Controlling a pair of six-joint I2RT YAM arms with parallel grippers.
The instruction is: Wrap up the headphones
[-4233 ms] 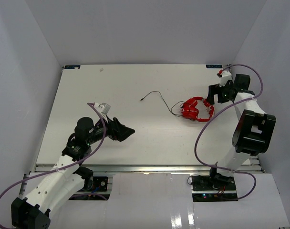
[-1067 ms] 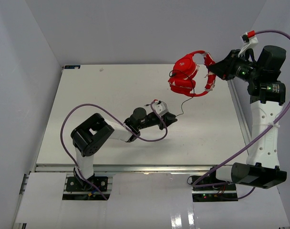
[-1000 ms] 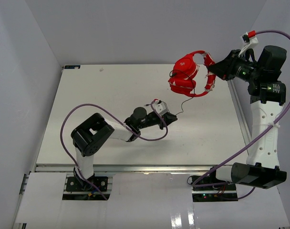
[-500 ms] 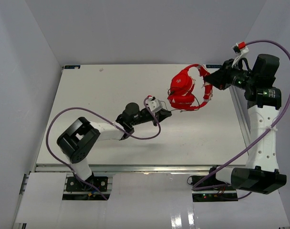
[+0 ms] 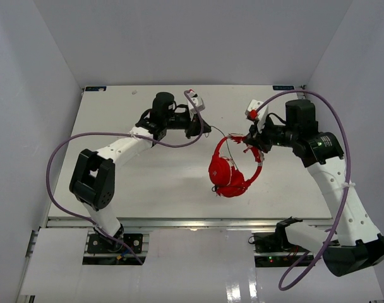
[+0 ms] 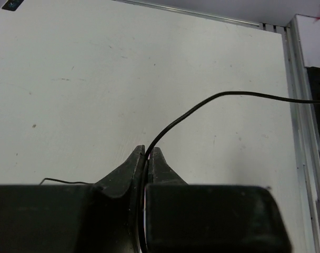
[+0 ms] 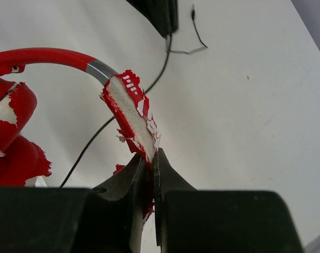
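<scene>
The right gripper (image 7: pixel 148 158) is closed tight on the headphones (image 5: pixel 228 175), with no gap showing between its fingers. It pinches not the smooth headband (image 7: pixel 49 54) but a strip of its padding (image 7: pixel 129 113), which is torn, with pale foam showing through the red skin. The ear cups (image 5: pixel 225 172) hang below that grip, a little right of the middle of the table (image 5: pixel 148 183) and toward its near edge; whether they touch the surface I cannot tell.

The left gripper (image 6: pixel 147 158) is over the middle of the table, a little toward the far side, its fingers closed on the thin black cord (image 6: pixel 202 103). The cord leaves the fingertips and arcs away toward the right edge, slack rather than taut.

Two things look fragile here. The ragged padding may peel or crumble under the weight of the cups — then the headphones would swing or drop. And the cord is so thin that it could slide through the left fingers as soon as tension comes on; a hard pull, on the other hand, could jerk the headband out of the right grip. Any loops would need steady, light tension to hold.
</scene>
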